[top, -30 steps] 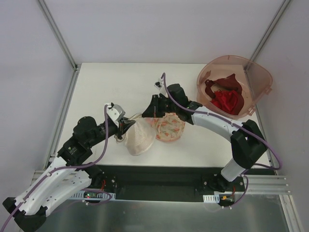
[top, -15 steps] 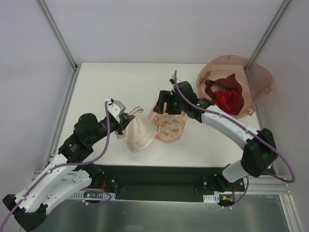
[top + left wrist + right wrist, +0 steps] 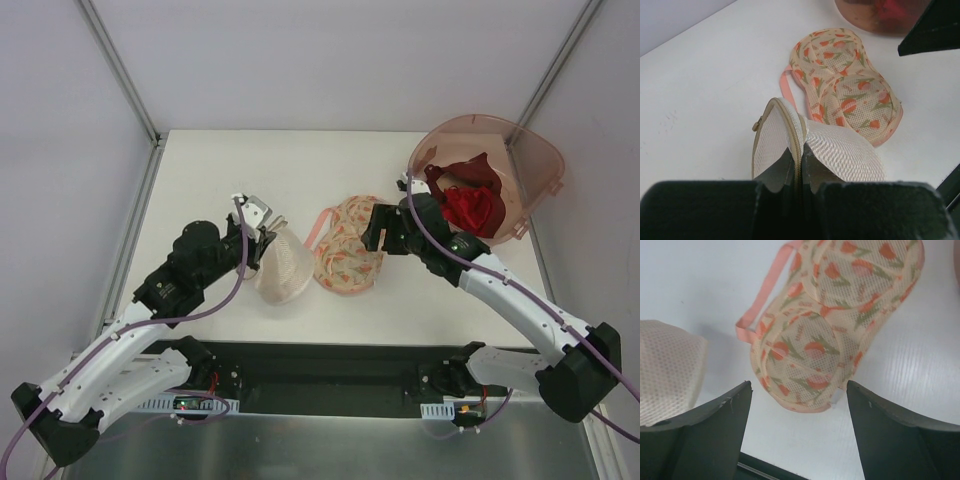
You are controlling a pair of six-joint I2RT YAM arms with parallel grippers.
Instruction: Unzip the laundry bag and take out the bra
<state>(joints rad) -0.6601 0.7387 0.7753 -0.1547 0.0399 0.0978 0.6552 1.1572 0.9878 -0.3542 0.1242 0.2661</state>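
Note:
The laundry bag [image 3: 281, 270], a cream-white mesh pouch, lies left of the table's middle. My left gripper [image 3: 267, 232] is shut on its zipped rim. In the left wrist view the zip [image 3: 795, 131] runs straight into the closed jaws of this gripper [image 3: 799, 167], and the mesh of the laundry bag [image 3: 845, 152] bulges to the right. My right gripper [image 3: 377, 231] stands open, just right of a floral orange-patterned bra [image 3: 348, 252] with pink straps. In the right wrist view that gripper [image 3: 799, 392] has nothing between its fingers, and the floral bra [image 3: 827, 325] lies beyond them. The bra is in plain view.
A pink plastic basin [image 3: 535, 165] stands at the back right with a dark red bra [image 3: 470, 203] inside it. A metal frame rail [image 3: 135, 215] runs along the table's left edge. The corner of the laundry bag [image 3: 667, 370] shows at the left of the right wrist view.
My right gripper has opened, let go of the laundry bag's rim and drawn back to the right. My left gripper, still shut on the bag's rim, has moved only a little.

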